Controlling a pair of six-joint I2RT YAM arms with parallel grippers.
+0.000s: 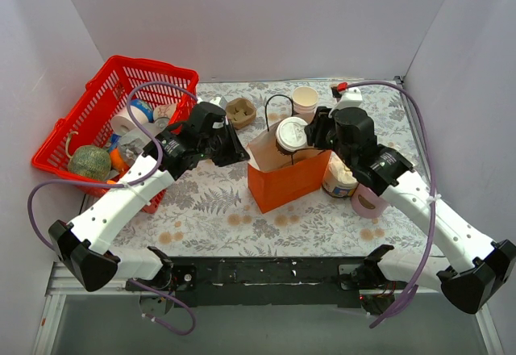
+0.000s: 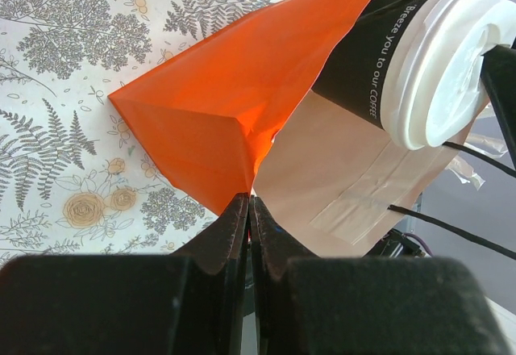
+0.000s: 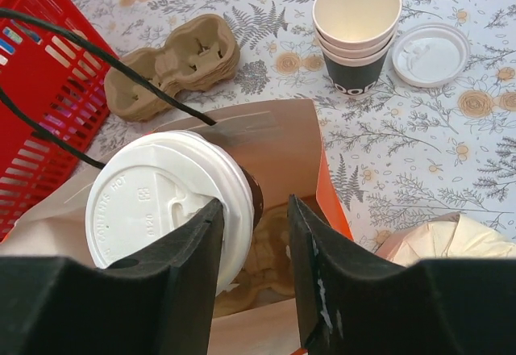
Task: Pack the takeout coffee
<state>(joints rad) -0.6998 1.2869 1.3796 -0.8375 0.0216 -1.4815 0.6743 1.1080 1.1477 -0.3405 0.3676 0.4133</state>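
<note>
The takeout coffee (image 1: 291, 135), a dark cup with a round white lid (image 3: 161, 202), stands tilted in the mouth of an orange paper bag (image 1: 290, 181). In the left wrist view the cup (image 2: 403, 56) leans out over the bag's brown inside. My left gripper (image 2: 249, 199) is shut on the bag's left rim (image 2: 218, 105), pinching the paper. Just right of the cup, my right gripper (image 3: 255, 206) hangs over the bag mouth, open. Its left finger touches the lid's edge and the lid's rim lies between the jaws. A cardboard carrier (image 3: 270, 262) shows inside the bag.
A red basket (image 1: 149, 64) with assorted items stands at the back left. Behind the bag are a cardboard cup carrier (image 3: 173, 64), a stack of lidless cups (image 3: 357, 28) and a loose white lid (image 3: 430, 52). A cream tub (image 1: 339, 179) and a pink roll (image 1: 368, 202) sit right of the bag.
</note>
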